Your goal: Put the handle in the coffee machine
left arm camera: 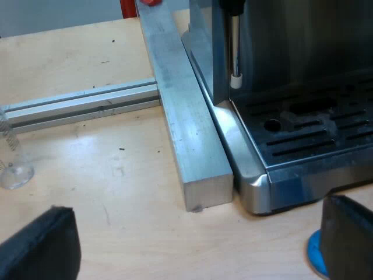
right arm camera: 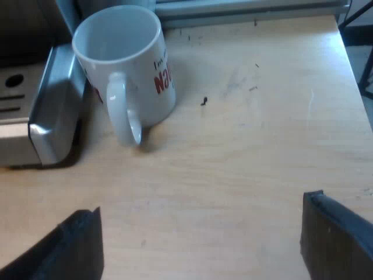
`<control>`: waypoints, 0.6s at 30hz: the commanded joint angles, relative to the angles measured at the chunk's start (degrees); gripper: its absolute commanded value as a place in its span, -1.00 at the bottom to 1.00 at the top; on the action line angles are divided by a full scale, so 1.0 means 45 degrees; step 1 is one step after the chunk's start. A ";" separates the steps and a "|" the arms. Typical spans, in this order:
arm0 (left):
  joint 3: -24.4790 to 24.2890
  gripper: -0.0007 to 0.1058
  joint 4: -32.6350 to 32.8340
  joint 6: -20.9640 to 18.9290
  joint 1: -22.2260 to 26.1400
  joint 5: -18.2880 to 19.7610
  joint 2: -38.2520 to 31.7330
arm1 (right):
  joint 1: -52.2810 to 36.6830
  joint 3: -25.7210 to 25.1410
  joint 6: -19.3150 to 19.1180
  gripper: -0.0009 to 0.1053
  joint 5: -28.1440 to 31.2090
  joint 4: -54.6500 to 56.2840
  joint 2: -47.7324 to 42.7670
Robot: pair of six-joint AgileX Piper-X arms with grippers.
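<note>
The espresso machine [left arm camera: 291, 87] stands on the wooden table, its slotted drip tray [left arm camera: 315, 131] and a thin metal wand with a white tip [left arm camera: 235, 76] showing. My left gripper [left arm camera: 198, 245] hangs open over bare table near the tray's corner, nothing between its fingers. A blue tamper [left arm camera: 317, 259] peeks out beside one finger. In the right wrist view the machine's tray corner [right arm camera: 49, 116] sits close to a white mug [right arm camera: 125, 64] with red lettering, standing upright and empty. My right gripper [right arm camera: 201, 251] is open above bare table, a short way from the mug.
A thick aluminium bar [left arm camera: 186, 122] lies along the machine's side, joined by a slotted rail [left arm camera: 81, 105]. The foot of a measuring glass [left arm camera: 11, 172] stands near the rail. A red part [left arm camera: 150, 2] shows at the bar's far end. The table edge [right arm camera: 355, 70] runs beyond the mug.
</note>
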 commanded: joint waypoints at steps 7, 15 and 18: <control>-0.0032 0.59 -0.0176 -0.0017 0.0035 0.0066 -0.1751 | -0.0022 -0.1394 -0.1011 0.36 -0.0113 0.1921 0.1681; -0.0032 0.59 -0.0176 0.0140 0.0035 0.0396 -0.1751 | 0.1024 -0.2718 -0.0979 0.36 -0.0130 0.2070 0.3757; -0.0064 0.59 -0.0136 0.0383 0.0035 0.1615 -0.1667 | 0.1535 -0.3318 -0.1075 0.36 -0.0130 0.2331 0.4639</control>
